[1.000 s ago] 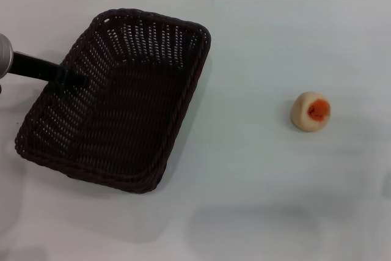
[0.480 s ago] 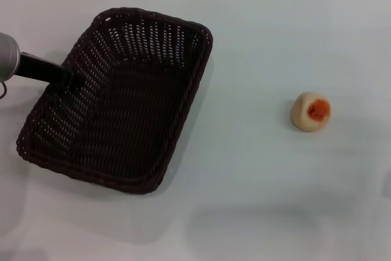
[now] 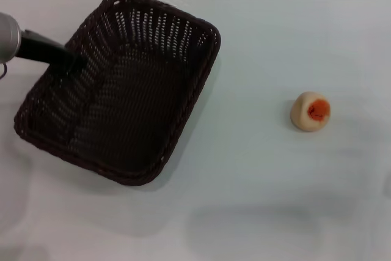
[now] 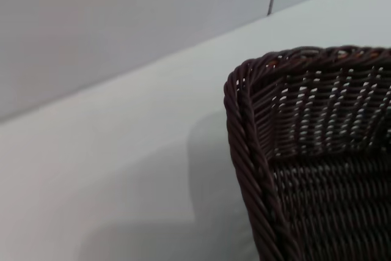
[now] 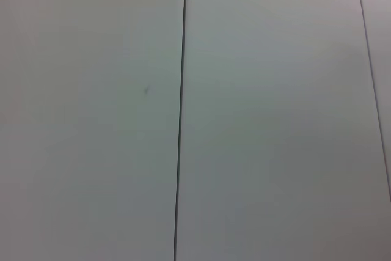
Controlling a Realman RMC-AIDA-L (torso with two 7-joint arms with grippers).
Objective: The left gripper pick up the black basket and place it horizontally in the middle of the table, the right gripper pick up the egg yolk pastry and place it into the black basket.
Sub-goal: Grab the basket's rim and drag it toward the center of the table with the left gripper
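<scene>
At far left the left gripper (image 3: 68, 65) is clamped on the left rim of the black basket (image 3: 122, 87); nothing in view carries readable writing. Against a second ago the basket has swung clockwise, its far end risen off the table (image 3: 256, 187). Well right, the egg yolk pastry (image 3: 310, 111) lies unmoved, yolk up. The right gripper is out of sight
</scene>
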